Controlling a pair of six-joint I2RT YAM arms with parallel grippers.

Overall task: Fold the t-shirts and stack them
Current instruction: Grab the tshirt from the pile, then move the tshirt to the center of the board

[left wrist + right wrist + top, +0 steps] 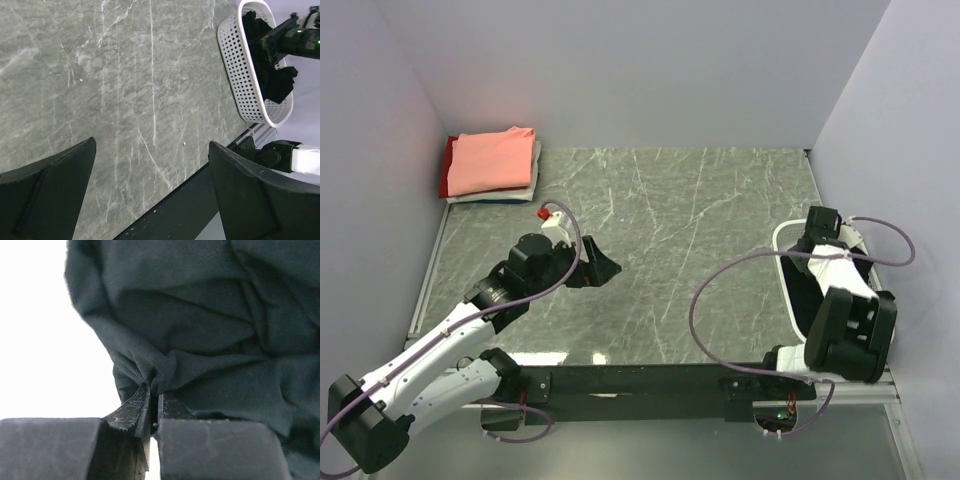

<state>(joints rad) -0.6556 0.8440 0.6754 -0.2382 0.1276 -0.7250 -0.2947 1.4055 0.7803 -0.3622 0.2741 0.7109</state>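
Note:
A folded stack of t-shirts lies in the far left corner, with a salmon-pink one (pixel 492 160) on top, white (pixel 534 168) beneath it and red (pixel 447 166) at the left edge. A crumpled black t-shirt (pixel 200 315) lies in the white mesh basket (pixel 240 65) at the right. My right gripper (pixel 154 395) reaches into the basket and is shut on a pinched fold of the black t-shirt. My left gripper (pixel 152 142) hovers open over the bare marble table (pixel 680 220), left of centre, with nothing between its fingers.
The basket (pixel 782 262) stands at the table's right edge, against the right wall. Walls close in the left, back and right sides. A black rail (pixel 640 380) runs along the near edge between the arm bases.

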